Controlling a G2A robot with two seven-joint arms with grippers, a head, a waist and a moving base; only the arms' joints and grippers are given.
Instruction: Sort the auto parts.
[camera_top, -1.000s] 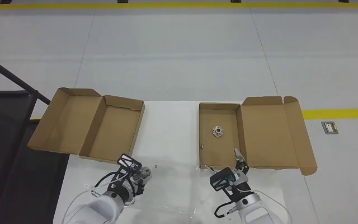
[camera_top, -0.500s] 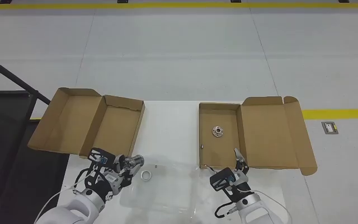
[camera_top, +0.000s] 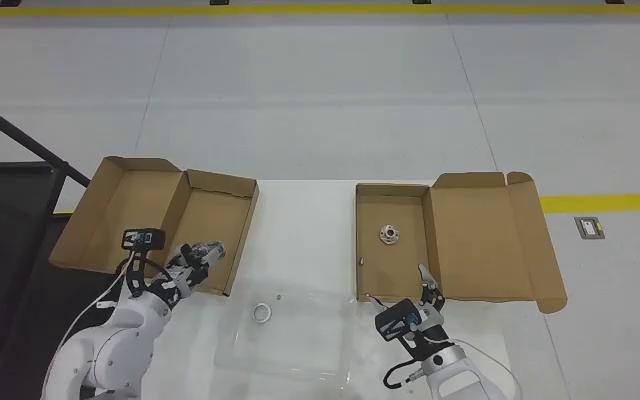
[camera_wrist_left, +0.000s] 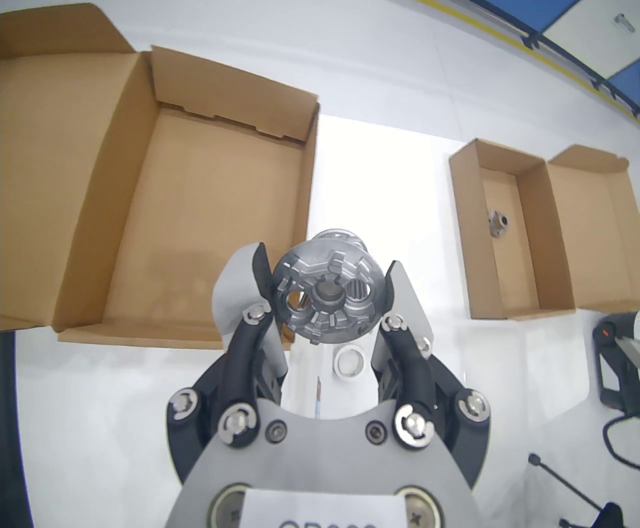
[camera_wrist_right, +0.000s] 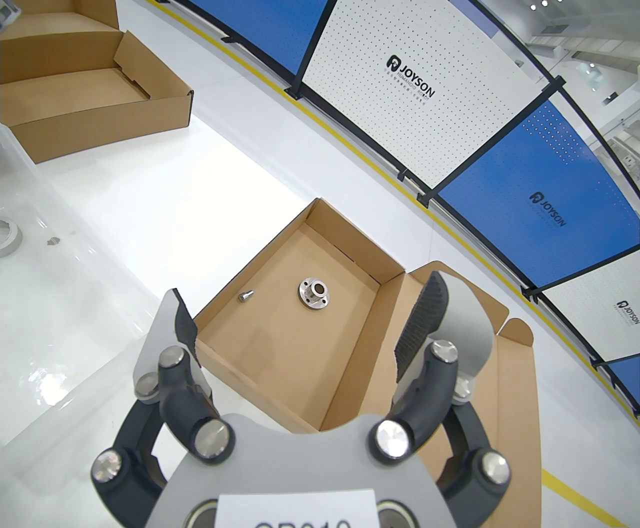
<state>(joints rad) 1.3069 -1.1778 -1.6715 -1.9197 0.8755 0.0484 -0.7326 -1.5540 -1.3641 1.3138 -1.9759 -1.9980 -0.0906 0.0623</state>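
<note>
In the top view you see the left gripper (camera_top: 207, 250) over the near edge of the left box (camera_top: 200, 215), with a ring (camera_top: 262, 313) lying in the clear plastic tray nearby. Your left wrist view shows its fingers pinching a toothed metal hub (camera_wrist_left: 324, 300). In your right wrist view, the right gripper (camera_wrist_right: 307, 305) hangs spread above the right box (camera_wrist_right: 280, 360), which holds a flange (camera_wrist_right: 313, 290) and a bolt (camera_wrist_right: 245, 296).
</note>
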